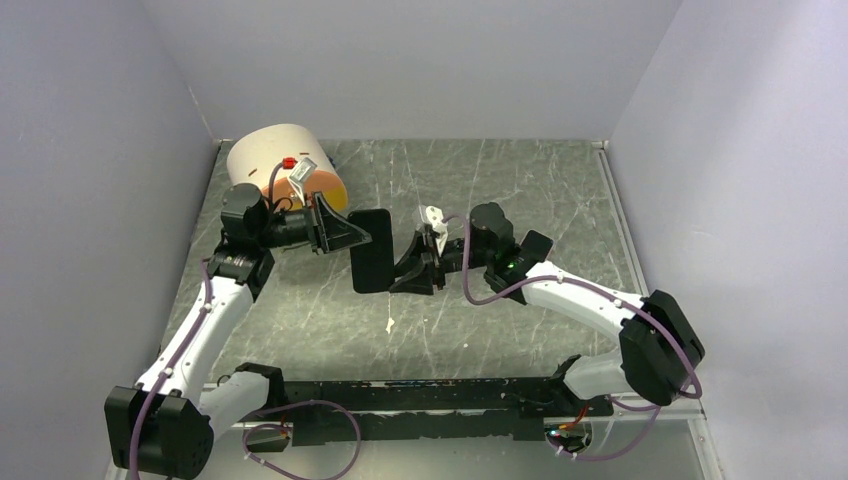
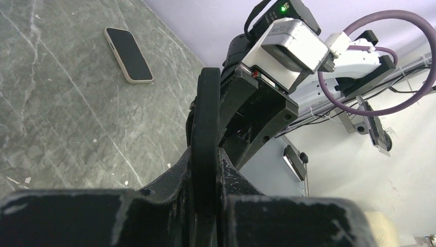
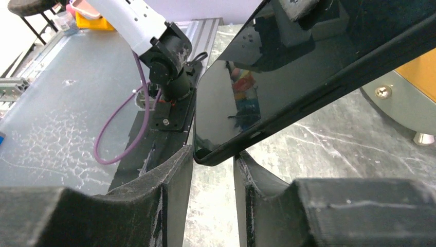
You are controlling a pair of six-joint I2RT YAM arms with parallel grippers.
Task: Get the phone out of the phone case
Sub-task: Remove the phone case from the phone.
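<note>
A black phone in a black case point(image 1: 371, 255) is held on edge above the middle of the table. My left gripper point(image 1: 358, 240) is shut on its left long edge; in the left wrist view the phone point(image 2: 206, 113) stands edge-on between the fingers of my left gripper point(image 2: 205, 154). My right gripper point(image 1: 398, 272) is at the phone's lower right side. In the right wrist view the glossy screen point(image 3: 288, 67) fills the top, and the tips of my right gripper point(image 3: 213, 154) are partly open just below its bottom corner.
A cream and orange cylinder point(image 1: 285, 165) stands at the back left, behind my left wrist. A second phone in a beige case point(image 2: 128, 54) lies flat on the table, partly hidden beside my right arm point(image 1: 537, 243). A small white scrap point(image 1: 390, 324) lies in front.
</note>
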